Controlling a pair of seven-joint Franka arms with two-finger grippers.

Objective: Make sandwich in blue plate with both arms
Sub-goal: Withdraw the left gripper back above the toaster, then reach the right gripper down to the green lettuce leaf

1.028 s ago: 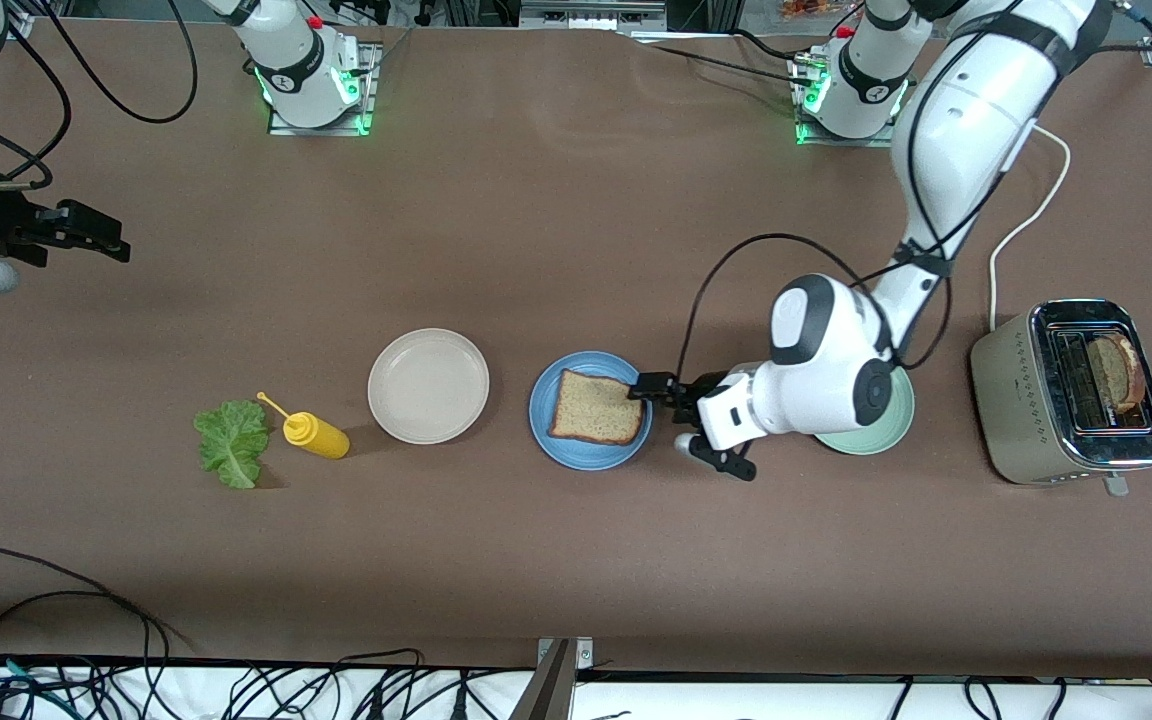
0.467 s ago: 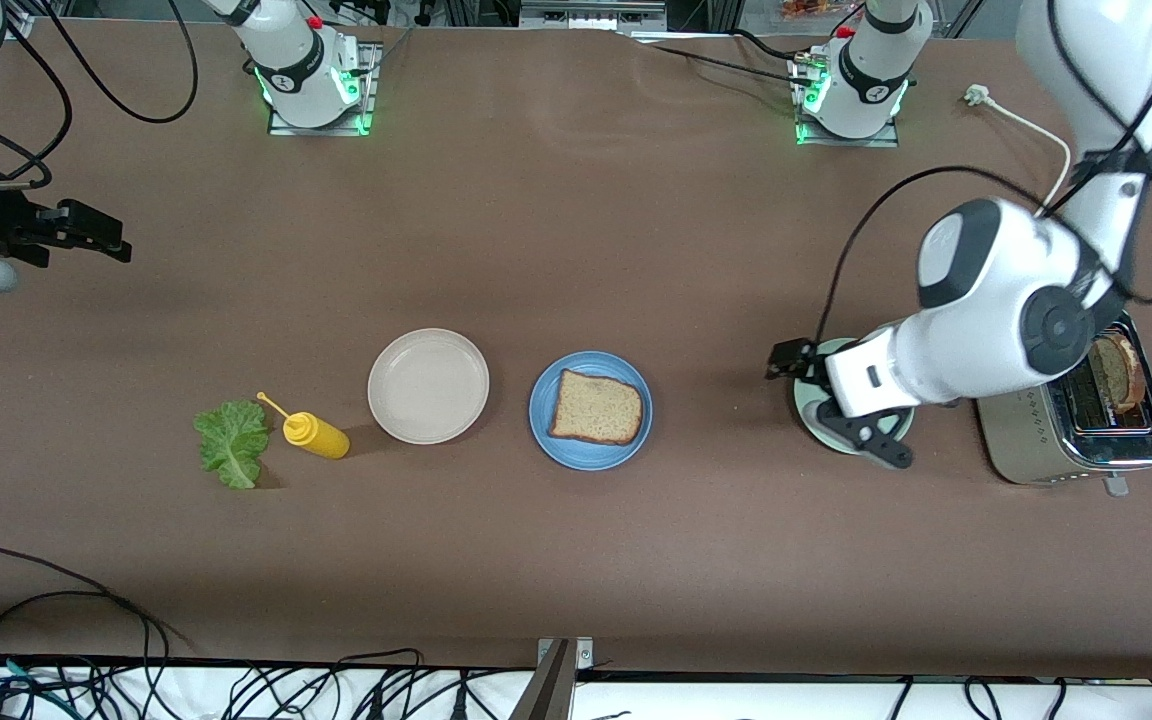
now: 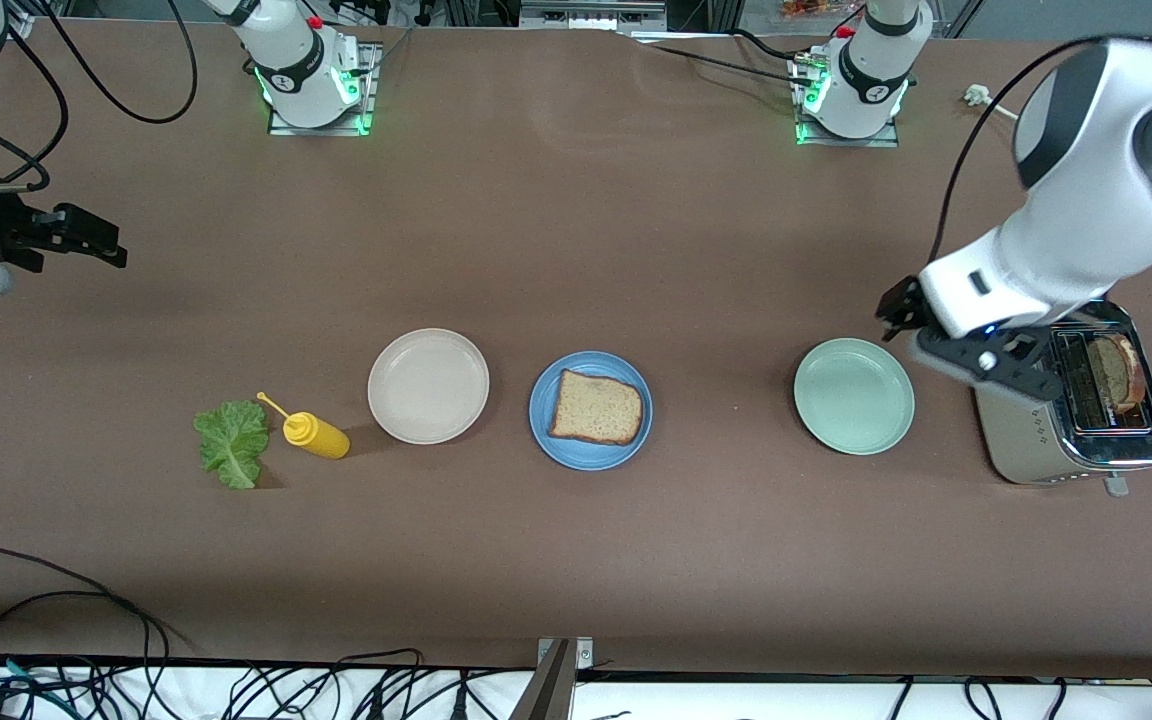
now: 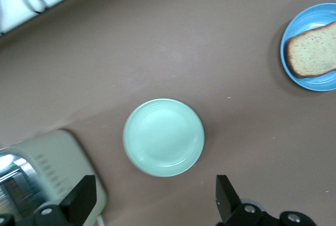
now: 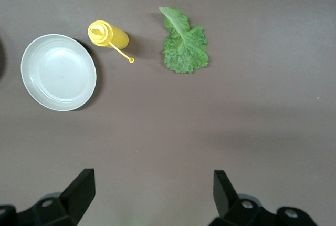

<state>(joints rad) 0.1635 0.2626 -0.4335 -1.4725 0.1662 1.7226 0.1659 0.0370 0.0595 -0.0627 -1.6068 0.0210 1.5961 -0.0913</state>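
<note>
The blue plate [image 3: 591, 458] sits mid-table with one brown bread slice [image 3: 596, 407] lying flat on it. A second bread slice [image 3: 1116, 372] stands in a slot of the toaster [image 3: 1036, 440]. A green lettuce leaf [image 3: 233, 443] lies on the table toward the right arm's end. My left gripper [image 3: 904, 315] hangs open and empty, up in the air between the mint plate and the toaster. Its wrist view shows the blue plate [image 4: 315, 81], the bread slice [image 4: 312, 50] and the open left gripper [image 4: 152, 202]. My right gripper [image 3: 106, 242] waits open and empty, and the lettuce leaf [image 5: 184, 42] shows past the right gripper [image 5: 152, 192].
A mint-green plate [image 3: 854, 396] lies beside the toaster. A beige plate [image 3: 428, 385] and a yellow squeeze bottle [image 3: 316, 434] lie between the blue plate and the lettuce. The toaster's white cord [image 3: 1026, 215] runs toward the left arm's base.
My left gripper has drawn away from the bread on the blue plate, passed over the mint plate and risen beside the toaster. The bread stays on the plate. The right arm barely moved.
</note>
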